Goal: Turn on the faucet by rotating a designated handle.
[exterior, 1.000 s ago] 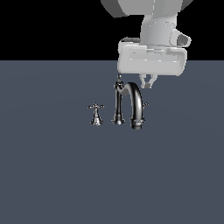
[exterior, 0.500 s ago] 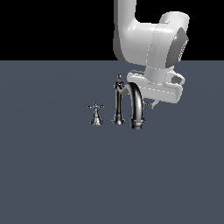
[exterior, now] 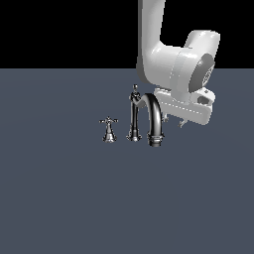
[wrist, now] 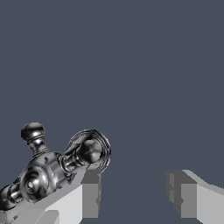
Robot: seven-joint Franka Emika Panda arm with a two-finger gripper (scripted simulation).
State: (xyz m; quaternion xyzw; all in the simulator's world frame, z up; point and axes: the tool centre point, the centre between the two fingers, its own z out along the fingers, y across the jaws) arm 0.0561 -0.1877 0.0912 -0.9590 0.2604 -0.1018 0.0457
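Note:
The chrome faucet [exterior: 152,118] stands on the grey surface, with an arched spout, a finial-topped post [exterior: 134,111] and a cross handle [exterior: 108,128] on the exterior view's left. My gripper [exterior: 174,120] hangs low just behind the spout on the exterior view's right, and it hides a second handle there. In the wrist view that second handle [wrist: 54,168] lies close against the outer side of one finger [wrist: 89,192]. The other finger [wrist: 183,197] is far apart from it. The gripper [wrist: 136,194] is open with nothing between the jaws.
The flat grey surface [exterior: 74,198] stretches all around the faucet. The white arm [exterior: 163,54] rises behind the faucet on the exterior view's right.
The hand has come down from above the faucet and tilted. It now sits low behind the spout, at the handle on the exterior view's right.

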